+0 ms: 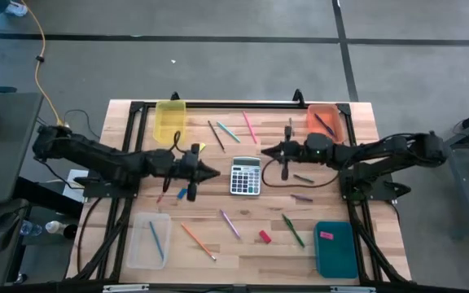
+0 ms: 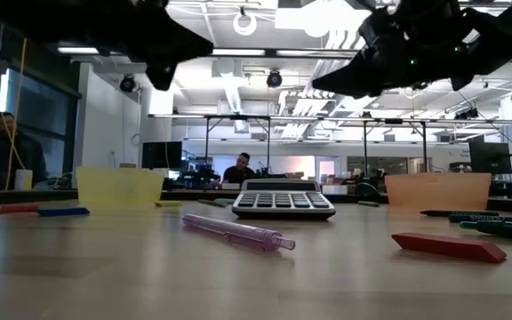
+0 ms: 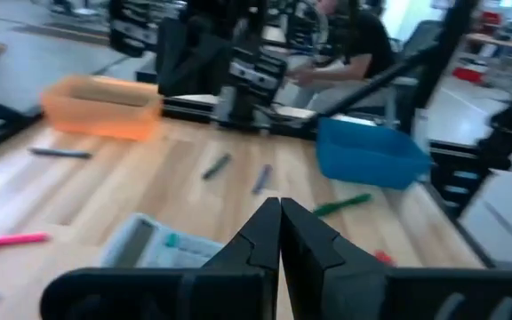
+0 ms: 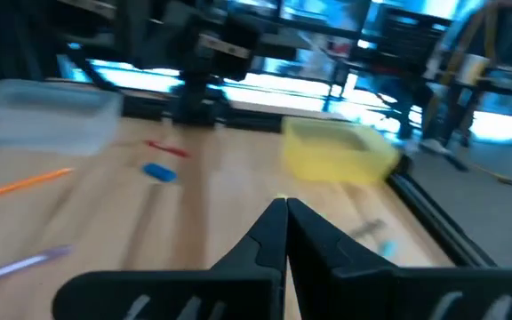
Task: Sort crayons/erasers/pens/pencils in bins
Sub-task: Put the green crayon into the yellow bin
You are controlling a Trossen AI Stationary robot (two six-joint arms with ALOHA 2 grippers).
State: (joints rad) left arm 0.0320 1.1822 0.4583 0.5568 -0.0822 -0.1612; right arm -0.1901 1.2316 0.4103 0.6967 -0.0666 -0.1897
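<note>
My left gripper (image 1: 215,173) (image 3: 280,213) hangs above the table just left of the grey calculator (image 1: 246,175), shut and empty. My right gripper (image 1: 265,150) (image 4: 285,213) hangs above the calculator's far right corner, shut and empty. Pencils, pens, crayons and erasers lie flat and scattered on the table: a pink pencil (image 1: 248,126), an orange pencil (image 1: 198,242), a purple pen (image 1: 230,223) (image 2: 238,233), a green pen (image 1: 293,230), a blue crayon (image 1: 182,194) and a red eraser (image 1: 264,237) (image 2: 449,246). A blue pencil (image 1: 155,240) lies in the clear bin (image 1: 137,244). A pink eraser (image 1: 326,235) lies in the teal bin (image 1: 340,256).
The yellow bin (image 1: 170,120) stands at the far left and the orange bin (image 1: 332,114), with a dark pen in it, at the far right. More pens lie right of the calculator (image 1: 302,196). People sit in the room beyond the table.
</note>
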